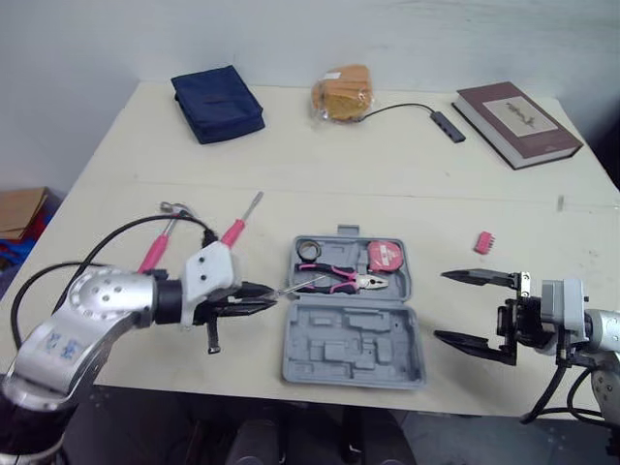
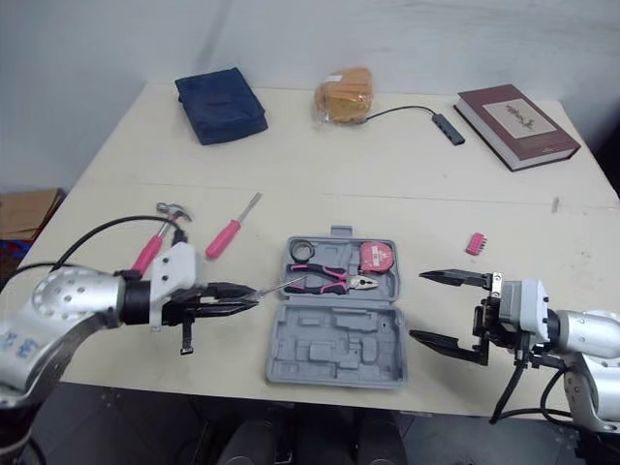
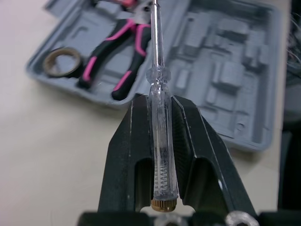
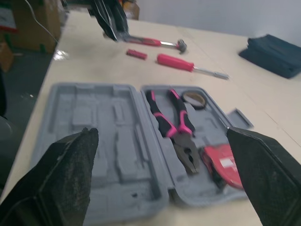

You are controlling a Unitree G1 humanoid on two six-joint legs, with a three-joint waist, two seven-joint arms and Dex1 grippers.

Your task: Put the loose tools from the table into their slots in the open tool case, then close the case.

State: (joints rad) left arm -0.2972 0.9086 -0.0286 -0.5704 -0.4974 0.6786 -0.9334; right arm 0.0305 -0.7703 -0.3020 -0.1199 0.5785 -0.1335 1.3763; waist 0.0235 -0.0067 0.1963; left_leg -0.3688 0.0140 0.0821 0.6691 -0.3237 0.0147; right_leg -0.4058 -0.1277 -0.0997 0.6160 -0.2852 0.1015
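The grey tool case [image 1: 354, 344] lies open near the table's front edge. Its far half holds pink-and-black pliers [image 1: 341, 280], a red tape measure [image 1: 387, 255] and a black tape roll [image 1: 309, 250]. The near half's moulded slots are bare. My left gripper [image 1: 262, 295] is shut on a clear-handled screwdriver [image 3: 157, 70], just left of the case, with the shaft reaching over the case's left rim towards the pliers. A pink screwdriver [image 1: 239, 225] and a pink hammer [image 1: 160, 242] lie on the table behind that arm. My right gripper [image 1: 444, 306] stands open to the right of the case, holding nothing.
A small pink bit holder [image 1: 483, 242] lies right of the case. Along the back of the table are a navy pouch [image 1: 217, 102], a bagged bread roll [image 1: 342, 94], a cabled adapter [image 1: 448, 126] and a brown book [image 1: 518, 123].
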